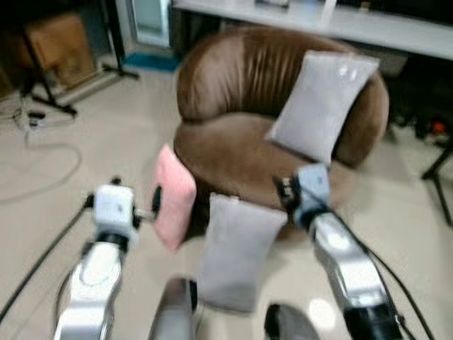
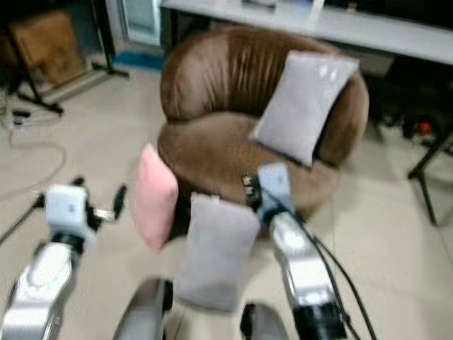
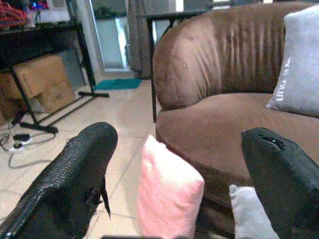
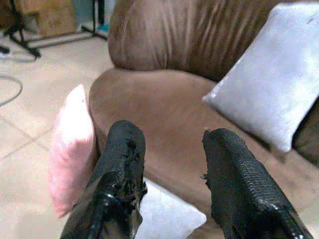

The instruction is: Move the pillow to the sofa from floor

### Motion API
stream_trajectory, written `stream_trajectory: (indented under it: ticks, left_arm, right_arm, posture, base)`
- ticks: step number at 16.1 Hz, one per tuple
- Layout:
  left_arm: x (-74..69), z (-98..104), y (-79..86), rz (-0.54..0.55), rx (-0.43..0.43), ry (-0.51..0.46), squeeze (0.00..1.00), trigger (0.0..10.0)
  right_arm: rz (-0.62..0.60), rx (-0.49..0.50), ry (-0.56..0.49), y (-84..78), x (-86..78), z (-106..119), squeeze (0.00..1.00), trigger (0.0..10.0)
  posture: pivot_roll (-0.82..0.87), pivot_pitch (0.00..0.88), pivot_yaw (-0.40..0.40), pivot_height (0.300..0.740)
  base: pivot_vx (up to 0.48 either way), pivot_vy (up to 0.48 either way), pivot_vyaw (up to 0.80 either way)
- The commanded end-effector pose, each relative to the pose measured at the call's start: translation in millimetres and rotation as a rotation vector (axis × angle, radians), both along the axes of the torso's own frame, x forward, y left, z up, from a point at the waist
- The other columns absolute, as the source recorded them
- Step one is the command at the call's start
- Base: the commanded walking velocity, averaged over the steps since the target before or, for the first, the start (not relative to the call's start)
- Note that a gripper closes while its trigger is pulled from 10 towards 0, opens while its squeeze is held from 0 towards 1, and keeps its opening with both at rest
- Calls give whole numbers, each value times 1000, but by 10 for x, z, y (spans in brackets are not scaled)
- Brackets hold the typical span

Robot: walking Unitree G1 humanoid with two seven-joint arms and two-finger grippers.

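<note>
The brown sofa (image 1: 276, 134) takes up the middle and upper part of the head views, a round tub-style one, with a grey pillow (image 1: 322, 106) already propped against its backrest at upper right. That one has some white writing along an edge in the left wrist view, too blurry to read.

On the floor (image 1: 85, 163), two pillows stand on edge against the sofa's front, long axes roughly upright: a grey floor pillow (image 1: 237, 251) at lower centre and a pink pillow (image 1: 173, 205) just left of it.

The left pincer (image 3: 179, 169) is spread wide, and the pink pillow sits straight ahead between its fingers. The right pincer (image 4: 169, 169) is spread too, hovering above the grey floor pillow's top edge. Each arm is probably closest to its own pillow.
</note>
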State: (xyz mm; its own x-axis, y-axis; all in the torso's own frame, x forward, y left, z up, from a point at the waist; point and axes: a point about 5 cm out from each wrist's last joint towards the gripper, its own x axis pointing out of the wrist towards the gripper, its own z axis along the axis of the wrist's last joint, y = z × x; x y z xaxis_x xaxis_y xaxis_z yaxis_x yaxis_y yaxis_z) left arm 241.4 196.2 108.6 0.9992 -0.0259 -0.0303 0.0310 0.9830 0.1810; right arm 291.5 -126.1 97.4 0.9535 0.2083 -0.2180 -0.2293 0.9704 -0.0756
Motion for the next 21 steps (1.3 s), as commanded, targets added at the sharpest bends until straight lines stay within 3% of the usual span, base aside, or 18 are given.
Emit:
stream_trajectory:
  ticks: [1,7,13,21]
  left_arm:
    - [35,63,-87,-37,-22,-27,0,10000]
    - [97,50,-70,-13,-43,-40,0,10000]
    - [10,-37,-53,0,-50,-25,0,10000]
    - [48,-11,-42,-18,-36,-36,0,10000]
  right_arm:
    - [-27,-15,-24,-85,27,62,0,10000]
    - [-20,-23,-25,-59,81,43,0,10000]
    - [-54,-5,-21,-121,48,-9,0,10000]
    - [-96,-4,-19,-142,35,-64,0,10000]
  posture:
    - [85,0,-67,632]
    - [88,0,-91,632]
    - [91,0,-93,632]
    - [90,0,-68,632]
  base:
    - [0,0,0]
    - [138,0,0]
    - [280,0,0]
    - [281,0,0]
